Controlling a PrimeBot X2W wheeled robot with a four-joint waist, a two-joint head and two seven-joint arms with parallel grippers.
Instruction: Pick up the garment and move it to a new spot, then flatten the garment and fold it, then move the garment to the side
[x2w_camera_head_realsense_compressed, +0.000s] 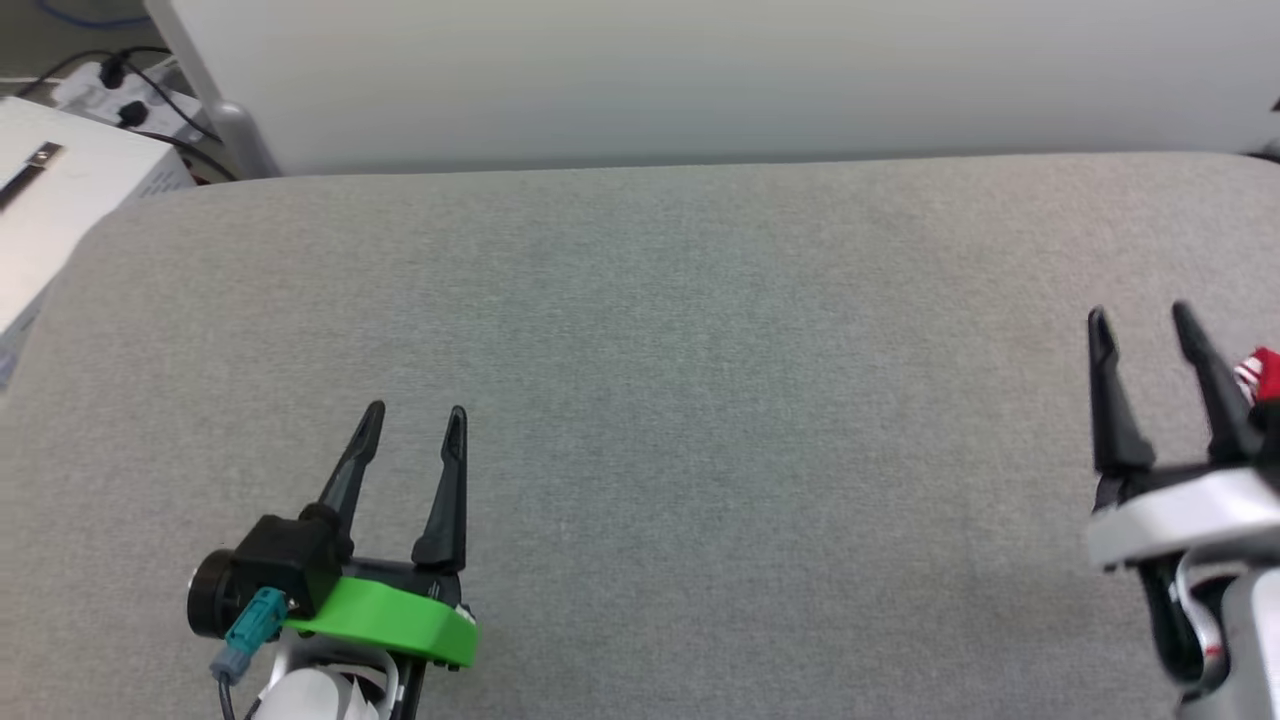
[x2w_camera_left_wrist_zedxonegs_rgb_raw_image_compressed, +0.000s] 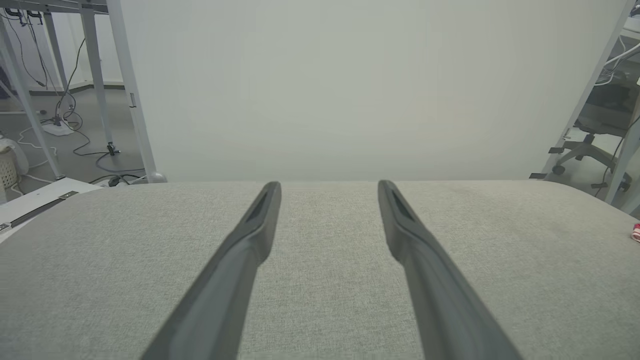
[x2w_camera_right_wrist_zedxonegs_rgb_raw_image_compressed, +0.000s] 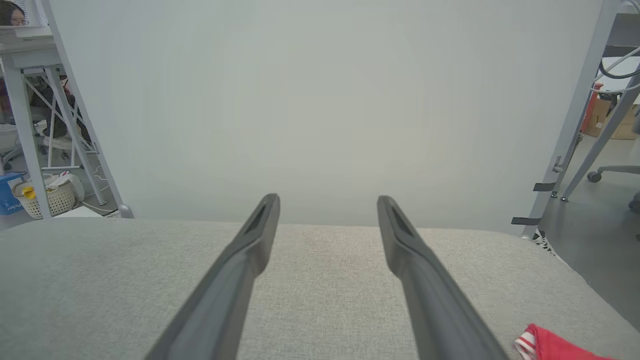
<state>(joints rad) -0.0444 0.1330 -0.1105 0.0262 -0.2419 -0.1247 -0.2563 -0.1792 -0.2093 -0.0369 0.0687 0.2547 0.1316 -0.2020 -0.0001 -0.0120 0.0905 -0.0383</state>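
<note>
Left jaws, near: spread wide, empty, well above grey counter (x2w_camera_head_realsense_compressed: 700, 350). Right jaws: likewise spread and empty, just beside garment (x2w_camera_head_realsense_compressed: 1262, 372). Garment: red scrap with striped trim at counter's right edge, mostly out of frame. Side spot fits awaiting pickup or already set aside. White screen (x2w_camera_head_realsense_compressed: 700, 80) behind.

Even soft light, faint shadows (wrist edges bowed)

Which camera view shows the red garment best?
The right wrist view: the garment shows red cloth and striped trim, lower right. In the head and left wrist views a small scrap peeks in at the right edge.
</note>
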